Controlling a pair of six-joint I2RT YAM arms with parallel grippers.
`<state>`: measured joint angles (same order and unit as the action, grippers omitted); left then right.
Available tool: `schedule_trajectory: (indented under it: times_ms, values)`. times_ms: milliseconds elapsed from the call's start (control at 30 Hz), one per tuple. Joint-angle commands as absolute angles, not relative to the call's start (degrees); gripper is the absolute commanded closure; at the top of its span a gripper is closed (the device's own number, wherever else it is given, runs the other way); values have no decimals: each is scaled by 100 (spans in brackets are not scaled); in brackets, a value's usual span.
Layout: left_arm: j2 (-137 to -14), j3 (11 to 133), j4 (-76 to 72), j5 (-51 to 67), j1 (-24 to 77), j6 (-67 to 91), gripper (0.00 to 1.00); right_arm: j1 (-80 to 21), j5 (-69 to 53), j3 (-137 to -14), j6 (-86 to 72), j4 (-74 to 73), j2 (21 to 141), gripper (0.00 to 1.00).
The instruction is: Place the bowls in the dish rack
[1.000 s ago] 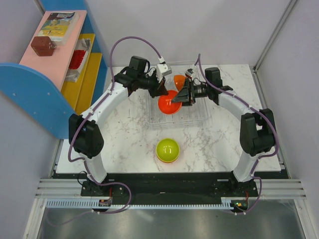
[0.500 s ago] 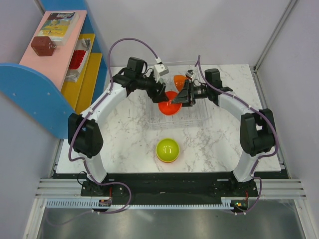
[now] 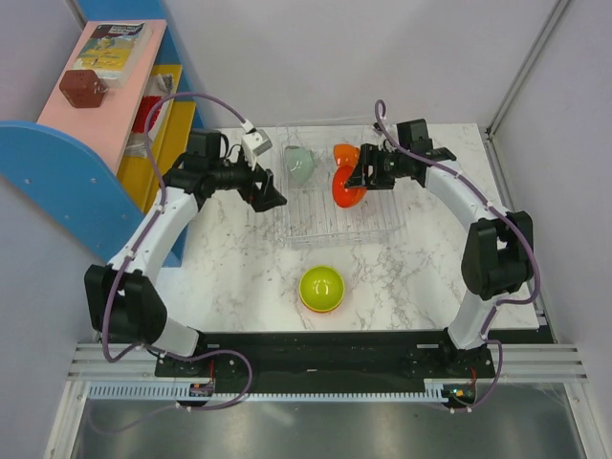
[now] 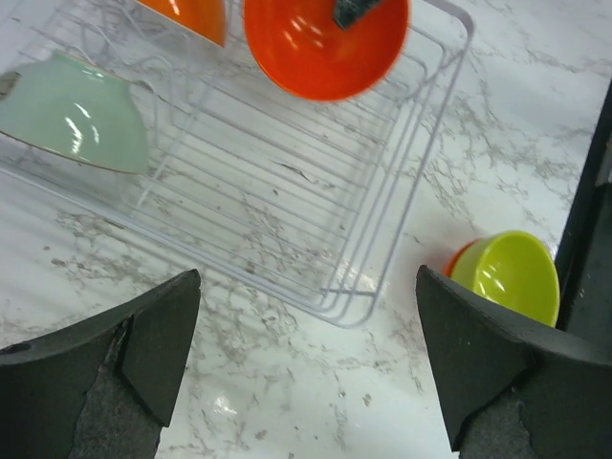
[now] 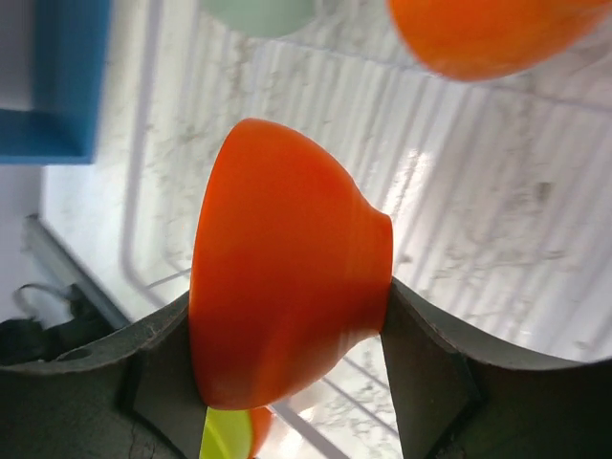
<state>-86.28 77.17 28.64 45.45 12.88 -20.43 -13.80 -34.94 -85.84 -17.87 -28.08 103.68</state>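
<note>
Right wrist view: I am holding the red bowl [image 5: 277,277] tilted over the dish rack [image 5: 459,215], right gripper [image 5: 287,335] pinching its wall. It is looking glossy, stiff, light, probably slippery. Left gripper [image 4: 306,287] is hanging spread wide, carrying nothing.

Top ext: high, from near edge, looking down on whole table [image 3: 239,258]; L/R wrist: close-up, facing dish rack [image 4: 287,191], shared by all views.

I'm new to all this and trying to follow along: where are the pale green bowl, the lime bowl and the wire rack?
pale green bowl [image 3: 299,164]: overhead view, middle of its visible side.
lime bowl [image 3: 321,288]: overhead view, inside its hollow.
dish rack [image 4: 268,191]: left wrist view, bare wire floor.
</note>
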Motion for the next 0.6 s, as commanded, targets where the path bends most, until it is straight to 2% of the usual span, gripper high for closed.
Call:
schedule_trajectory:
  times_ms: [0,133,367,567]
  values:
    - [-7902,7051,2970,4939,1318,-2478,0,-1695,-1480,-9271,-1012,-3470,10081,100]
    - [-7629,6864,3470,5229,1327,-2838,0,-2179,311,-9588,-616,-3805,10221,100]
    - [-7366,6733,3990,5669,1380,-3410,0,-2970,2386,-9720,-53,-3902,10564,100]
    - [-7339,6478,4078,5301,1984,-3568,0,-3155,3321,-9922,386,-3920,11056,100]
